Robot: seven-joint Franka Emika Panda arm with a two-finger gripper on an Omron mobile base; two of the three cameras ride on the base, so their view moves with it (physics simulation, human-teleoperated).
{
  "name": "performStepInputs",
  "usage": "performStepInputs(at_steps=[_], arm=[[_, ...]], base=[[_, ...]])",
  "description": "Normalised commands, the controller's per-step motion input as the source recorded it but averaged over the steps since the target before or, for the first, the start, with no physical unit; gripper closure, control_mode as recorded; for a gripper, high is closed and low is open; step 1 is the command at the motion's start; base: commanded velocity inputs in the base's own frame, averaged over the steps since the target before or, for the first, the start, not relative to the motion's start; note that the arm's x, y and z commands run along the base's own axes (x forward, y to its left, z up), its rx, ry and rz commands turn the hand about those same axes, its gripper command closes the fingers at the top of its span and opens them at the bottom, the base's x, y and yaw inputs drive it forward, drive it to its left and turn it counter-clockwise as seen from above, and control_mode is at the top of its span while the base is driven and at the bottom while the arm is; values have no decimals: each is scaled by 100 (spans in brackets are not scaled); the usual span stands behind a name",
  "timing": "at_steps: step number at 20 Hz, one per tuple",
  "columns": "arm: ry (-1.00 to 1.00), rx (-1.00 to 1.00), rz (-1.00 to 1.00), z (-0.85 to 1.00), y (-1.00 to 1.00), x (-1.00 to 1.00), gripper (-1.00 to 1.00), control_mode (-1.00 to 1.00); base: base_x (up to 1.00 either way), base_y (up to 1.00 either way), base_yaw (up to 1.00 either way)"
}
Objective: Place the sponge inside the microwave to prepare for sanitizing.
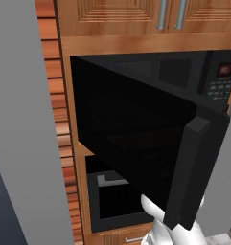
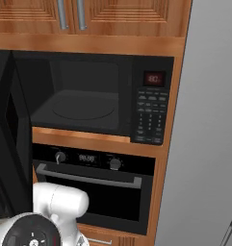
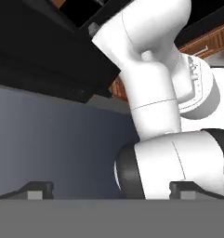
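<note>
I read the scene left to right. At 9 o'clock in the right base view, the microwave door stands swung fully out; in the left base view that same door crosses the frame and hides most of the cavity. At centre, the microwave shows its round turntable bare; I see nothing resting on it. At 3 o'clock sits the keypad with the small red display. Below, toward 6 o'clock, is the oven with its silver bar handle.

The gripper is released: in the hand view, both fingertips stand far apart at the bottom edge, nothing between them.

I cannot locate the sponge, so its bearing from the claw and its long axis are undetermined. Judgement: the claw is above the open door's lower edge, and the cavity lies up toward 12 o'clock. The sponge must be found before any reach.
</note>
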Motion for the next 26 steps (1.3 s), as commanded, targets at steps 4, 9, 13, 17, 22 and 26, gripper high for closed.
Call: performStepInputs(at_steps=[4, 9, 13, 17, 22, 26], arm=[[4, 61, 0, 10, -96, 24, -100, -100], [1, 64, 0, 4, -49, 74, -100, -100], [12, 53, 18, 3, -34, 100, -100, -100], [13, 52, 19, 1, -11, 96, -100, -100], [0, 3, 8, 0, 14, 49, -100, -100], [0, -14, 0, 16, 38, 13, -100, -100]], base=[[0, 0, 0], [0, 0, 0], [0, 0, 0], [0, 0, 0], [0, 0, 0], [0, 0, 0]])
